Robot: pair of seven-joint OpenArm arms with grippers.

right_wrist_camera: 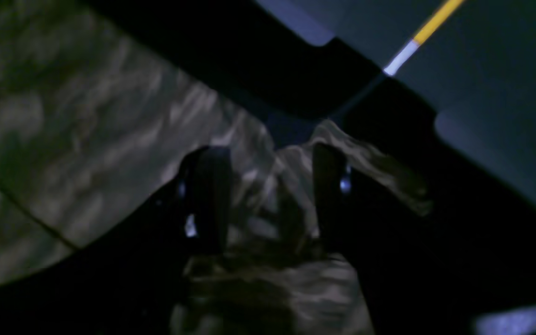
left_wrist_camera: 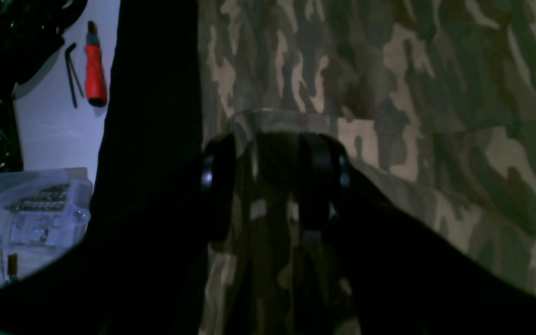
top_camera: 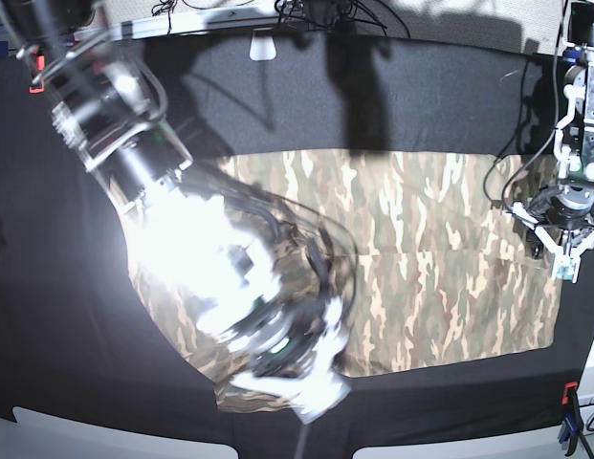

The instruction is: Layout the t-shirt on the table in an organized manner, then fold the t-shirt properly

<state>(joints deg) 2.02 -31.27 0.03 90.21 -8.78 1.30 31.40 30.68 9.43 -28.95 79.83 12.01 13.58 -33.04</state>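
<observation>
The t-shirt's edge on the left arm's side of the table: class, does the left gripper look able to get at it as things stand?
Probably yes. In the base view the left gripper hangs right at the t-shirt edge, with nothing between them. Its wrist view shows camouflage cloth below the fingers already.

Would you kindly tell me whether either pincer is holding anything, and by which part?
The right pincer is part open above the camouflage fabric t-shirt, near an edge; it holds nothing. The left pincer hangs over the cloth's edge, likewise empty.
</observation>
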